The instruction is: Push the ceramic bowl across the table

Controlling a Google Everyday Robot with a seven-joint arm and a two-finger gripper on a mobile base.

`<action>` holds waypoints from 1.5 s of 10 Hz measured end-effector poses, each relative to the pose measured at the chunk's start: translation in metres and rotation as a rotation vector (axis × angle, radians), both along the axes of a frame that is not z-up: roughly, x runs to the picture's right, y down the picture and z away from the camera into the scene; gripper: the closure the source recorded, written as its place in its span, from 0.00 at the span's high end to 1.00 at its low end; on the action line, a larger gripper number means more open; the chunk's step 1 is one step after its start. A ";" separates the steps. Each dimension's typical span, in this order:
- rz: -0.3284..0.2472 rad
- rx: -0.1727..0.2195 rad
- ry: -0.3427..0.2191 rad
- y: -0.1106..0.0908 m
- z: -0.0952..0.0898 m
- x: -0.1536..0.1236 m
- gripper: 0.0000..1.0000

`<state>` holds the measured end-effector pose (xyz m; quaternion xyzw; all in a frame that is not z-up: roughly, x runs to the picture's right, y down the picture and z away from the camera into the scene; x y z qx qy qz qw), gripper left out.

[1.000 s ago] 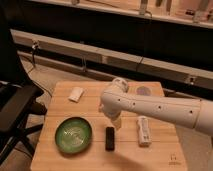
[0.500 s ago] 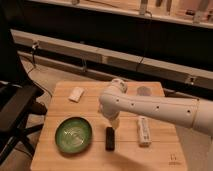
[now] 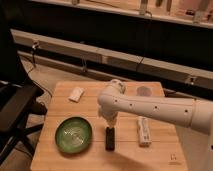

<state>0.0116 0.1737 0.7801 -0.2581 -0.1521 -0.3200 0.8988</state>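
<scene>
Approach step: gripper point(image 3: 106, 119) above and to the right of ceramic bowl point(image 3: 74, 134) on tabletop point(image 3: 90, 102), cannot tell jaws' state; next, meet rim and push across

Dim warm light, dark surroundings, faint sheen on the ceramic bowl point(image 3: 73, 135) near the jaws.

So the robot's chunky white single arm point(image 3: 155, 107) comes in from the 3 o'clock edge and runs almost level toward 9 o'clock, with a row of small dark dots along its side. It ends in a rounded white elbow joint point(image 3: 114, 92) around the middle of the view. From there the white wrist point(image 3: 110, 116) points straight toward 6 o'clock, and the light two-finger gripper point(image 3: 109, 132) sits at its tip, aimed down, just below centre.
</scene>
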 end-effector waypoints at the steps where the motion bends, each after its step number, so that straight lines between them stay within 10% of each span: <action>1: -0.001 -0.001 -0.005 0.002 0.001 -0.002 0.32; 5: -0.009 -0.005 -0.021 0.007 0.003 -0.007 0.01; 15: -0.078 -0.025 -0.072 0.016 0.011 -0.021 0.01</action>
